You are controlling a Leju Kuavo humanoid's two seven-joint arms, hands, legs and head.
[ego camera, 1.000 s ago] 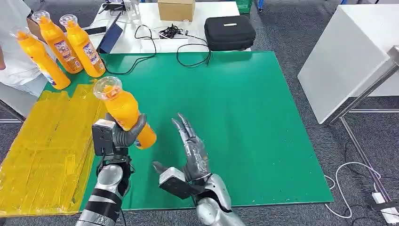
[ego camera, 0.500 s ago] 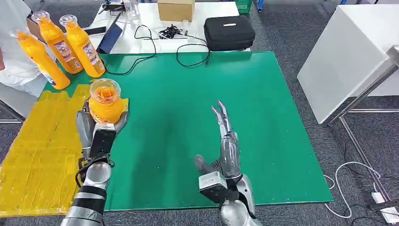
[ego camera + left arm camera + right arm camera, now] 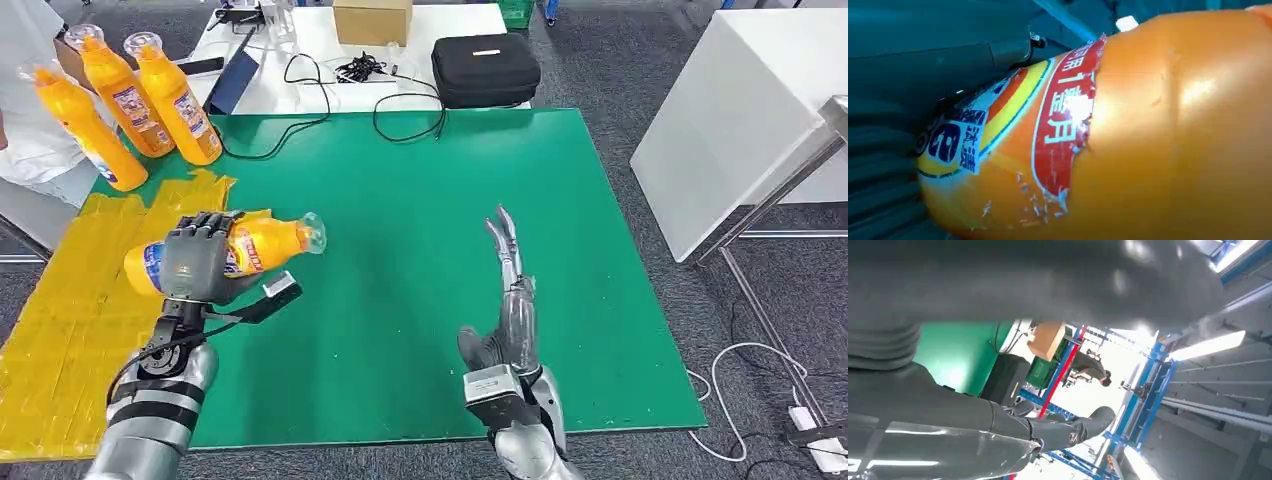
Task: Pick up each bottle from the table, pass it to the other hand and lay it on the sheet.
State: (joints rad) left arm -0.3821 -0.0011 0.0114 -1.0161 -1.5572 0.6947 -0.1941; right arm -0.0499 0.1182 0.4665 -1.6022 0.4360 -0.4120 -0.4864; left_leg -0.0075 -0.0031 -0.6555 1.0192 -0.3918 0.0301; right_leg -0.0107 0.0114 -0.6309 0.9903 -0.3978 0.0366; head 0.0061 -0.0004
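My left hand (image 3: 195, 262) grips an orange bottle (image 3: 245, 247) with a clear cap, lying sideways above the border of the yellow sheet (image 3: 70, 330) and the green mat (image 3: 420, 220), cap toward the right. Up close in the left wrist view, the bottle (image 3: 1128, 130) shows its orange body and torn red and yellow label. My right hand (image 3: 508, 290) is open over the mat, fingers stretched forward, well to the right of the bottle; its dark fingers (image 3: 1068, 432) hold nothing. Three more orange bottles (image 3: 135, 95) stand upright at the mat's far left corner.
A black case (image 3: 485, 68), a cardboard box (image 3: 372, 20), cables (image 3: 350, 75) and a laptop (image 3: 232, 80) lie on the white table behind the mat. A white table (image 3: 740, 120) stands at the right. A person in white (image 3: 25, 110) is at the far left.
My left hand has turned the bottle from upright to lying sideways and lowered it toward the sheet's edge. My right hand has drifted right and away from the bottle, still open.
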